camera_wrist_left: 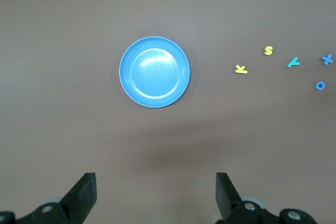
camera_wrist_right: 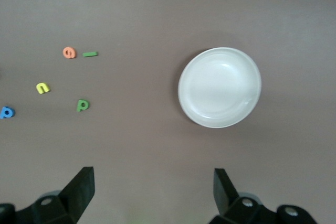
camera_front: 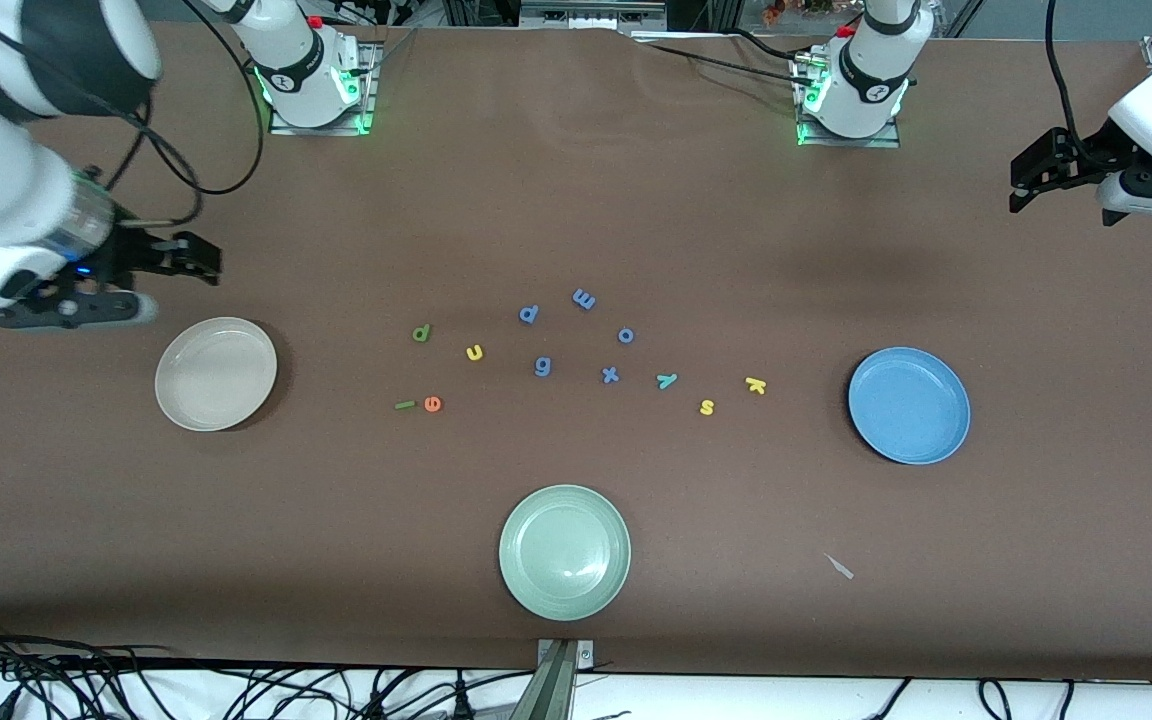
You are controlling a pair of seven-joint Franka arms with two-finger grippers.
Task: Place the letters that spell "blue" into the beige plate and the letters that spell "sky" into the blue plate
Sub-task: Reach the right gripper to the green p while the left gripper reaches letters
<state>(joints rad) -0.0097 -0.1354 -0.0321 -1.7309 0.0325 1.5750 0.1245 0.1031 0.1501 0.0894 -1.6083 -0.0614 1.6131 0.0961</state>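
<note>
A brown tabletop carried three plates and twelve small foam letters. The beige plate lay toward the right arm's end, the blue plate toward the left arm's end, and a pale green plate sat nearest the camera; all three held nothing. Between them lay a green b, green l, yellow u, orange e, yellow s, yellow k, teal y and five blue letters. The right hand hovered open near the beige plate; the left hand hovered open over bare tabletop near the blue plate.

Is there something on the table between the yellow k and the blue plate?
No, nothing visible. The yellow k lies beside the blue plate, toward the right arm's end, with only bare table between them.
</note>
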